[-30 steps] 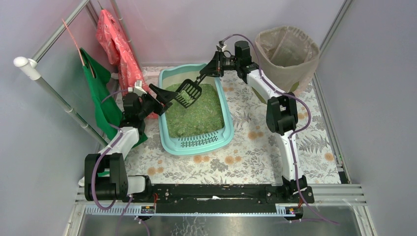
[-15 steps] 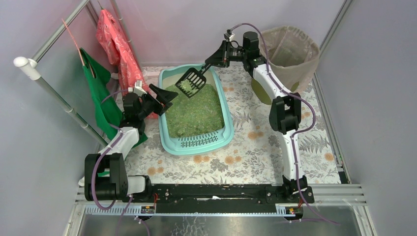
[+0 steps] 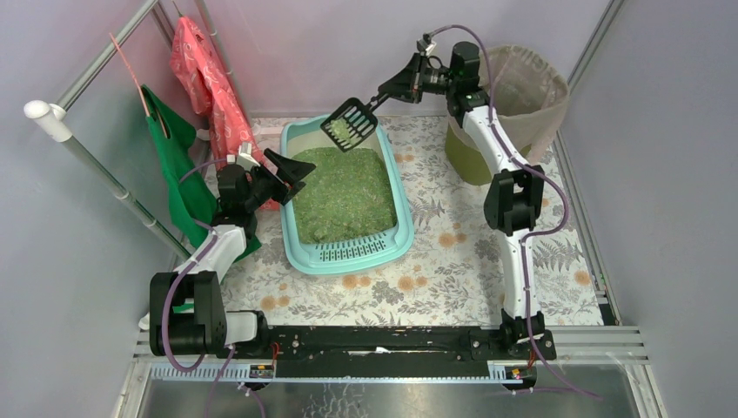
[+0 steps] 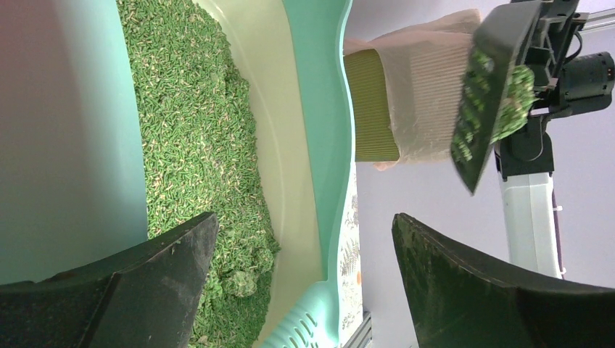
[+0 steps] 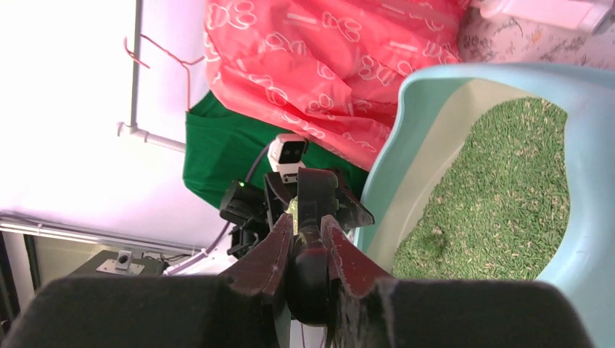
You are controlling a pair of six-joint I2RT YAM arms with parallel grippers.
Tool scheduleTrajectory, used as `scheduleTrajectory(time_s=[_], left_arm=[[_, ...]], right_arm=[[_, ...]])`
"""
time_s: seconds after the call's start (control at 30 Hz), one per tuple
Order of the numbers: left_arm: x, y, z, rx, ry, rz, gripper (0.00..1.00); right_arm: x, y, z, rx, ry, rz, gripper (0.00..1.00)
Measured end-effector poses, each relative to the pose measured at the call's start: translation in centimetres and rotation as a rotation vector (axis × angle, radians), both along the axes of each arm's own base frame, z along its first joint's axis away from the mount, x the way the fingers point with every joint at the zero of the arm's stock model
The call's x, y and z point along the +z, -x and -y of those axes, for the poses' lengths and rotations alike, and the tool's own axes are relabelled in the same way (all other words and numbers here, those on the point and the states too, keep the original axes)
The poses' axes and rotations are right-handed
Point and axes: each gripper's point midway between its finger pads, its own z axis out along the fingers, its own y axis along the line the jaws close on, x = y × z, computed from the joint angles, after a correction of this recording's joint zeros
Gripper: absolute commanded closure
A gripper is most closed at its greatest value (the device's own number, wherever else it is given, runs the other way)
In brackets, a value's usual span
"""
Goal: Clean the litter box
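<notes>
The pale turquoise litter box (image 3: 399,237) lies at the middle of the mat, holding green granules (image 3: 344,193). My right gripper (image 3: 392,90) is shut on the handle of a black slotted scoop (image 3: 350,123). The scoop hangs above the box's far rim with green litter in it. In the right wrist view the fingers (image 5: 341,254) clamp the scoop handle (image 5: 313,194) above the litter box (image 5: 587,181). My left gripper (image 3: 294,167) stands open over the box's left rim. In its wrist view the left gripper (image 4: 303,217) frames the box wall (image 4: 319,109), a clump (image 4: 239,279) and the scoop (image 4: 480,94).
A round olive bin with a beige bag (image 3: 512,91) stands at the back right, just right of the scoop. A red bag (image 3: 207,83) and a green bag (image 3: 174,152) hang from a rack at the left. A floral mat (image 3: 452,261) covers the floor between grey walls.
My right arm has lifted the loaded scoop out of the litter and carried it up and back, toward the bin. The left arm has not moved.
</notes>
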Motion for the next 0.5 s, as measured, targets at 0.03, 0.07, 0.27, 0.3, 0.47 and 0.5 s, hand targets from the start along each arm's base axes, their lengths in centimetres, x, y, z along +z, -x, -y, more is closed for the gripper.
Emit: scheduleTrajectory(time_s=[0.03, 0.07, 0.27, 0.3, 0.47, 0.5], left_arm=[[0.0, 0.0, 0.0, 0.0, 0.0, 0.0, 0.01], [0.0, 0.0, 0.0, 0.0, 0.0, 0.0, 0.01], [0.0, 0.0, 0.0, -0.001, 0.0, 0.0, 0.01], [0.0, 0.0, 0.0, -0.001, 0.0, 0.0, 0.01], [0.0, 0.1, 0.0, -0.003, 0.002, 0.004, 0.01], [0.0, 0.1, 0.1, -0.003, 0.002, 0.005, 0.01]], right_arm=[[0.6, -0.2, 0.5, -0.008, -0.011, 0.006, 1.0], [1.1, -0.3, 0.9, -0.014, -0.019, 0.01, 1.0], [2.5, -1.3, 3.5, -0.05, -0.046, -0.001, 1.0], [2.7, -1.5, 4.0, -0.058, -0.049, -0.001, 1.0], [3.4, -2.1, 5.8, -0.089, -0.069, 0.001, 1.0], [3.5, -2.1, 5.9, -0.09, -0.073, 0.0, 1.0]])
